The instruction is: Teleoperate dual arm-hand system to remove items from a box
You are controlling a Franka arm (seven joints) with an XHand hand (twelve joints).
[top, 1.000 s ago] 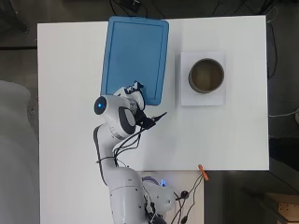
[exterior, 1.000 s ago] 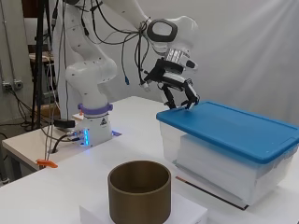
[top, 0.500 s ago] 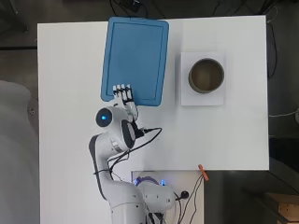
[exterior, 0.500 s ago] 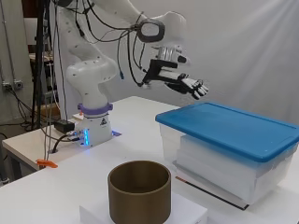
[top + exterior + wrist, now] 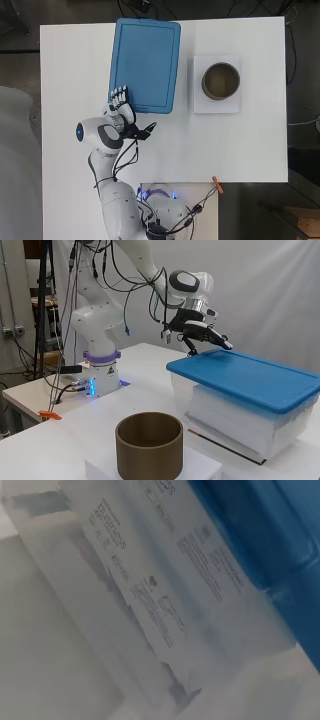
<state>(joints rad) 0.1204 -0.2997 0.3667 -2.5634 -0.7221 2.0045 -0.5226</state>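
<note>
hand (image 5: 204, 333) above near-left corner of lid (image 5: 145, 57) | fingers (image 5: 119, 95) straight, holding nothing | box (image 5: 240, 412) on worktop (image 5: 240, 145), lid on | risk: could slip off corner, shove box

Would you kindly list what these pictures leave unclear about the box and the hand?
- Box contents: the blue lid covers them overhead; the frosted wall blurs them in the side and wrist views.
- Whether the hand touches the lid: side view leaves it uncertain.
- Brown cup interior: too dim overhead.
</note>
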